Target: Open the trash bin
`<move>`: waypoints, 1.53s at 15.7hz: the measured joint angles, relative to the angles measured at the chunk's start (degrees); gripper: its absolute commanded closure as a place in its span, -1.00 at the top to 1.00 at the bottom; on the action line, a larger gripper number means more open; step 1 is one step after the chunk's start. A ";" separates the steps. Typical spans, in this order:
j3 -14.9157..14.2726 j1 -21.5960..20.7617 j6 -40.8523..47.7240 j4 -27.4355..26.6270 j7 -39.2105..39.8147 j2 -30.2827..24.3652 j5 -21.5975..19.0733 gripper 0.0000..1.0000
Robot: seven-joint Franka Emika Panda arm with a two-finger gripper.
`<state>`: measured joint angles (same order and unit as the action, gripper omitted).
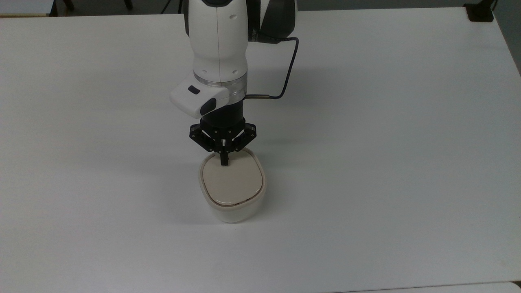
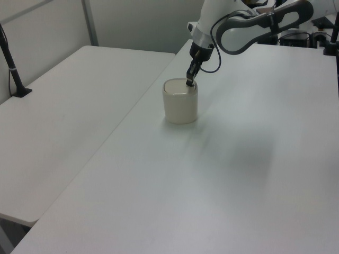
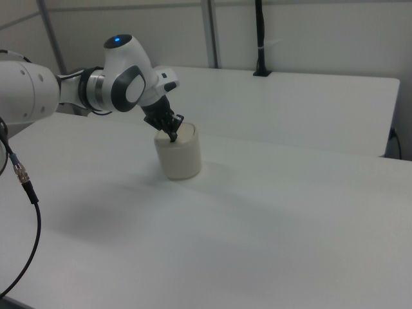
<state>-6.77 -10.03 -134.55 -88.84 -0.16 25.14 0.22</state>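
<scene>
The cream-white trash bin (image 1: 232,191) (image 2: 180,102) (image 3: 179,156) stands upright on the white table (image 1: 386,142), its flat beige lid lying level. My gripper (image 1: 224,161) (image 2: 188,82) (image 3: 173,136) points down at a slant with its two black fingers pressed together. The tips rest on the lid's far rim in the top view, right where the small black button sits, so the button is covered. The bin sits a little skewed in the top view.
A second white table (image 2: 69,116) adjoins at the left view's left. A black post on a base (image 2: 13,71) (image 3: 260,38) stands on it. A black cable (image 1: 285,69) hangs from my wrist. A black mount (image 1: 480,12) sits at the table's far right corner.
</scene>
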 measured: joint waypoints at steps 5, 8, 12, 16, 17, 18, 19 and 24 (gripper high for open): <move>0.01 -0.01 2.91 0.26 0.00 -1.75 -0.04 0.02; -0.02 0.12 15.63 0.28 0.00 -7.33 -0.05 1.00; -0.11 0.41 30.89 -1.20 0.00 -14.92 -0.04 1.00; -0.18 1.67 36.71 -4.03 -1.69 -19.80 -0.04 1.00; -0.20 1.83 37.05 -4.49 -3.40 -20.23 -0.04 1.00; -0.20 1.87 37.07 -4.85 -4.96 -20.36 -0.04 1.00; -0.20 1.86 37.07 -5.10 -6.01 -20.33 -0.04 1.00; -0.20 1.86 37.07 -5.27 -7.13 -20.30 -0.04 1.00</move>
